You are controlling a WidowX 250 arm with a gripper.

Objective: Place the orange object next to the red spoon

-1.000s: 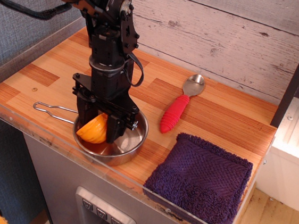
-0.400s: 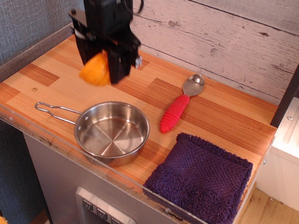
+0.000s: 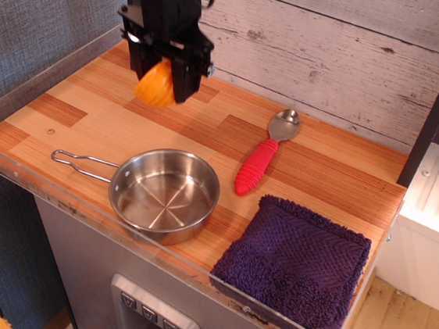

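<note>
The gripper has carried the half-hidden orange object rightward.

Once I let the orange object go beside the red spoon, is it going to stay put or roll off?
The orange object, shut in the pincer above the counter, shows a rounded rind, so dropped on that side it would likely rock or roll. It looks like small plastic, probably light, so it may bounce. Lowering it close to the red spoon seems safer.

The arm is matte black and boxy, with a black cable looping beside it, small silver screws, and a blocky black pincer.
</note>
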